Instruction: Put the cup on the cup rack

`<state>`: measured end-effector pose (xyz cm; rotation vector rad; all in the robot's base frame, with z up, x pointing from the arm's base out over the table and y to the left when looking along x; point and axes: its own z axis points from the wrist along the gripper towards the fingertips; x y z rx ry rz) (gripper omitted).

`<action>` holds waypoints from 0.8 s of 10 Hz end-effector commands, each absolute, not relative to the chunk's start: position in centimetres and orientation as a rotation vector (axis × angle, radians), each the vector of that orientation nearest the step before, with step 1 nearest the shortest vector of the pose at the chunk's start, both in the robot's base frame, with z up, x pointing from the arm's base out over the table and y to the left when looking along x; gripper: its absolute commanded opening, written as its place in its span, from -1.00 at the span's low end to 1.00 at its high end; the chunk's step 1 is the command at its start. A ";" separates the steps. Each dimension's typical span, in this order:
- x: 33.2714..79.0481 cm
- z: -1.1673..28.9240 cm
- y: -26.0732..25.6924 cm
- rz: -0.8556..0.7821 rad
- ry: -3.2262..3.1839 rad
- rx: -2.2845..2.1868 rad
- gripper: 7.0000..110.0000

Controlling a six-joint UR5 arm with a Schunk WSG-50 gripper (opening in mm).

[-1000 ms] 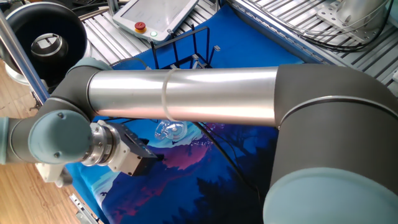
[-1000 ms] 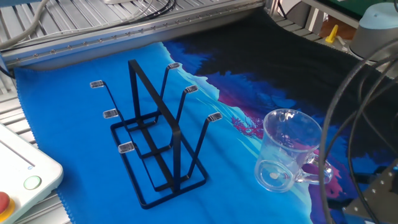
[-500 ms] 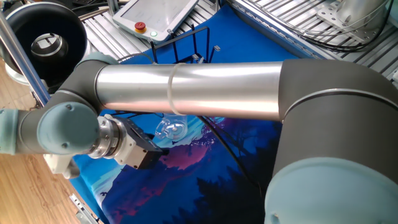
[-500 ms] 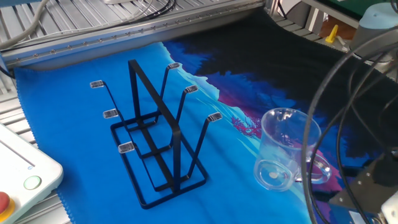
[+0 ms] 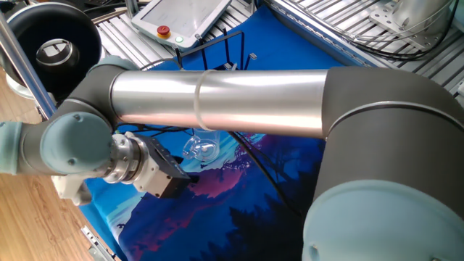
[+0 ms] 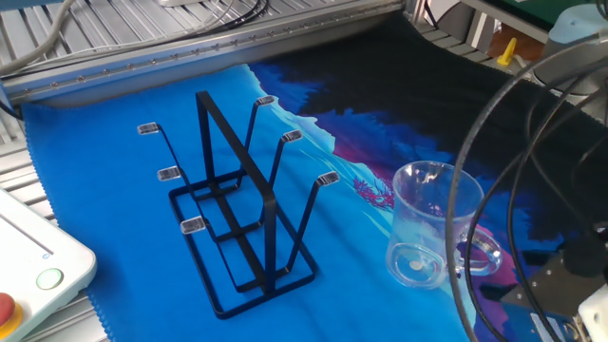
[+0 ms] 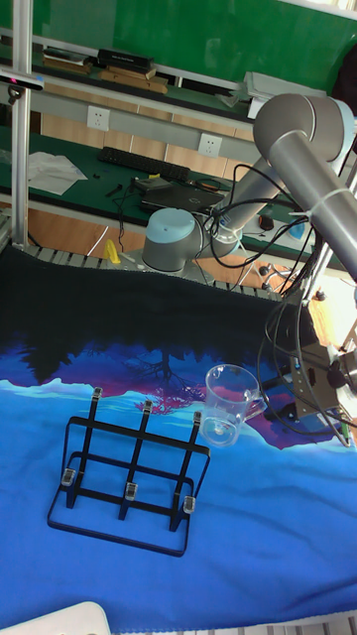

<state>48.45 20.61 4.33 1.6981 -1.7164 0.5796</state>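
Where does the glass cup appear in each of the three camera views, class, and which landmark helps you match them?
One fixed view: cup at centre, just below the arm crossing the picture.
The other fixed view: cup right of centre, on the mat.
Tall fixed view: cup at mid-height, right of centre.
Shared landmark: the black wire rack, beside the cup in every view.

— What's behind the table?
— A green wall [image 7: 198, 30] at the far end, with a long wooden bench [image 7: 59, 124] below it carrying a keyboard [image 7: 144, 162] and papers [image 7: 35, 171].
— And the floor?
— Pale wood planks [image 5: 29, 232], to the left of the blue printed cloth [image 6: 123, 237].
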 end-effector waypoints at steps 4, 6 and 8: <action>47.5 5.6 23.6 0.555 -1.741 1.646 -0.28; 48.7 8.0 22.7 0.676 -1.668 1.621 -0.28; 49.4 8.3 22.7 0.699 -1.648 1.645 -0.28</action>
